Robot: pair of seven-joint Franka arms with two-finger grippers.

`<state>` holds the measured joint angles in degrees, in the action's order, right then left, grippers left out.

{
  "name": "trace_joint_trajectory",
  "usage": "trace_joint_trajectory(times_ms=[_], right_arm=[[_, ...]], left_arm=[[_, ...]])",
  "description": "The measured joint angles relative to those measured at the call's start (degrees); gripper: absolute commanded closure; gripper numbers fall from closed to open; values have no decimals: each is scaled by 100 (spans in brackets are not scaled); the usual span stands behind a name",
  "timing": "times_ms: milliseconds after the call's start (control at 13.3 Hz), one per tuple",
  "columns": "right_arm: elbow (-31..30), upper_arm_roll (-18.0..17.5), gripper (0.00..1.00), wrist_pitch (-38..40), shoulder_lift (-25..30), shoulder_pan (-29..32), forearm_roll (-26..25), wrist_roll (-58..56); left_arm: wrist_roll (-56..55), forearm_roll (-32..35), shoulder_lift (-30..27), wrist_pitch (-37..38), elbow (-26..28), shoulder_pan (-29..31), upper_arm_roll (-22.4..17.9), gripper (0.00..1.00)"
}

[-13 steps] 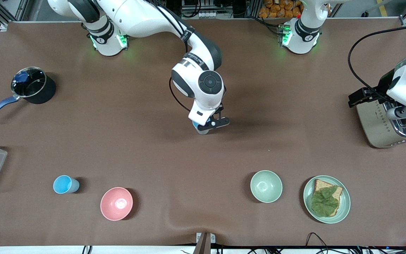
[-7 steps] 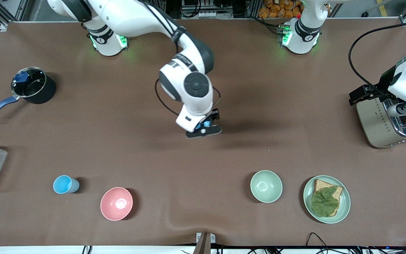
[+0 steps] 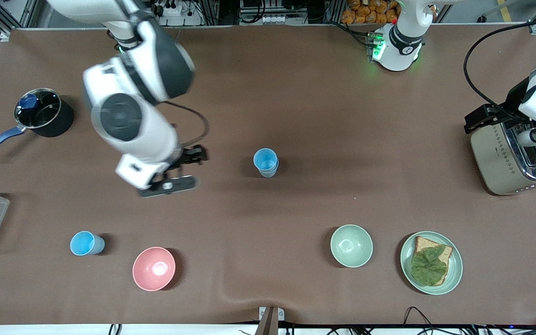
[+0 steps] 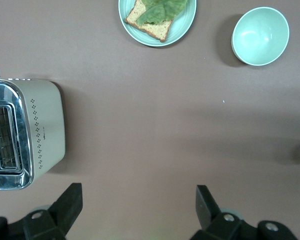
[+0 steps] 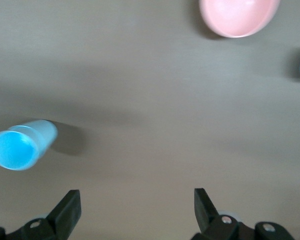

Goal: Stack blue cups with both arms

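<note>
The bench (image 3: 296, 93) carries a toaster (image 3: 505, 158) at the left arm's end; the left claw (image 4: 135, 205) hangs open above the bench just beside it. The right claw (image 3: 175, 174), open and empty, is over bare bench. A stack of blue cups (image 3: 265, 162) stands upright mid-bench. Another blue cup (image 3: 85, 243) stands nearer the camera, beside the pink bowl (image 3: 154, 268).

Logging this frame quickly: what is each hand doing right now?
Left hand: open, empty, above bare table beside the toaster.
Right hand: open, empty, over bare table, apart from the blue cup stack.
</note>
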<state>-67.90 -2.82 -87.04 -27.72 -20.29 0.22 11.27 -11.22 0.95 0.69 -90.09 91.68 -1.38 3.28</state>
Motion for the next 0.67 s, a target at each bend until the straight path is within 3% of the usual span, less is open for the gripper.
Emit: trace_joint_trajectory(times_ms=[375,675], right_arm=[[-776,22,0,328,1217,1471,-13,-1273],[-1085,256,0,836,2122,1924,-13,-1456]], left_arm=[[0,0,-27,120,-242,-9,9,0],[0,0,-30,238,-367,-15,14,0]])
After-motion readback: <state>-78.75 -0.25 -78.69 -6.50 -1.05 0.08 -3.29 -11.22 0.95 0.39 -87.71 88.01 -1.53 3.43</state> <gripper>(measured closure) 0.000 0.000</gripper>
